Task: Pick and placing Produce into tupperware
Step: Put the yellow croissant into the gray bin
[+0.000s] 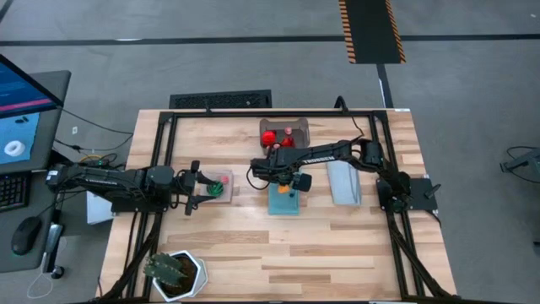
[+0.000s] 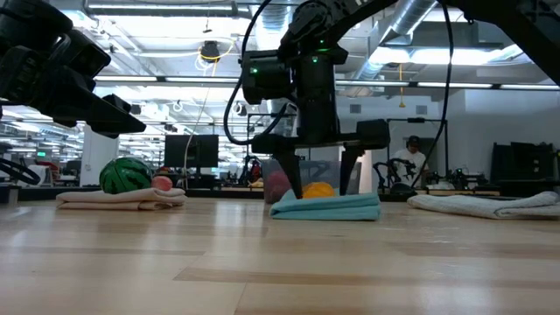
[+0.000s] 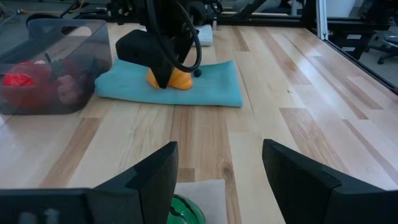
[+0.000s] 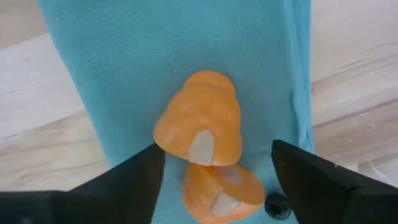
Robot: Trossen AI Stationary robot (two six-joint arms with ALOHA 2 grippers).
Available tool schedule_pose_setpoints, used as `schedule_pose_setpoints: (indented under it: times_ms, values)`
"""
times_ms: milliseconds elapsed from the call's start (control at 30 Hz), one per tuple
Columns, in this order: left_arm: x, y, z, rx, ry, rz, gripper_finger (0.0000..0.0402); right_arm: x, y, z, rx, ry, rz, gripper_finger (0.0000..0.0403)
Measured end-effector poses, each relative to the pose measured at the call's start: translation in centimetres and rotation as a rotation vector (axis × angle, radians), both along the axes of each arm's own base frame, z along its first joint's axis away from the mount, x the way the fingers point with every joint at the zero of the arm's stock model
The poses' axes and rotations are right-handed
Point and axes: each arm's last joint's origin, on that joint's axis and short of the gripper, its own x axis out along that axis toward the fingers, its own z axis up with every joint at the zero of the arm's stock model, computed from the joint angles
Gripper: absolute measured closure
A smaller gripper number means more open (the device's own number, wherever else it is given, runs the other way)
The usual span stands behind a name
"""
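Translucent grey tupperware (image 1: pixel 287 133), rectangular with rounded corners, upright near the far edge of the tabletop, around its middle; holds red produce (image 1: pixel 269 138) and a smaller pink piece (image 1: pixel 288 132). Orange produce (image 4: pixel 200 127), ribbed, in two separate pieces lying touching on a blue cloth mat (image 1: pixel 283 200) at the tabletop's centre, each with a pale patch on one face. Green round produce (image 2: pixel 125 175) and a small pink piece (image 2: pixel 162 183) beside it, on a tan cloth mat (image 2: pixel 122 199) toward the left edge.

Wood table (image 1: pixel 337 253) — tupperware (image 1: pixel 297 131), blue mat (image 1: pixel 284 201), grey mat (image 1: pixel 344 182), tan mat (image 1: pixel 226 191), plant pot (image 1: pixel 196 272).
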Motion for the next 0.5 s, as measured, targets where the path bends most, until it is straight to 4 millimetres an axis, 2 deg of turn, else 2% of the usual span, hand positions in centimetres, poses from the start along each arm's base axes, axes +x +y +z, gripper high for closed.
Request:
schedule_pose_setpoints:
  times_ms: [233,500]
  values:
    - [0.0,0.0,0.0,-0.001,0.0,0.0,0.0178,0.2,0.06,0.0,0.017,-0.022,-0.023,0.001]
    - [0.0,0.0,0.0,-0.001,0.0,0.0,0.0178,0.62,0.49,0.03,0.045,-0.063,0.011,0.0028]
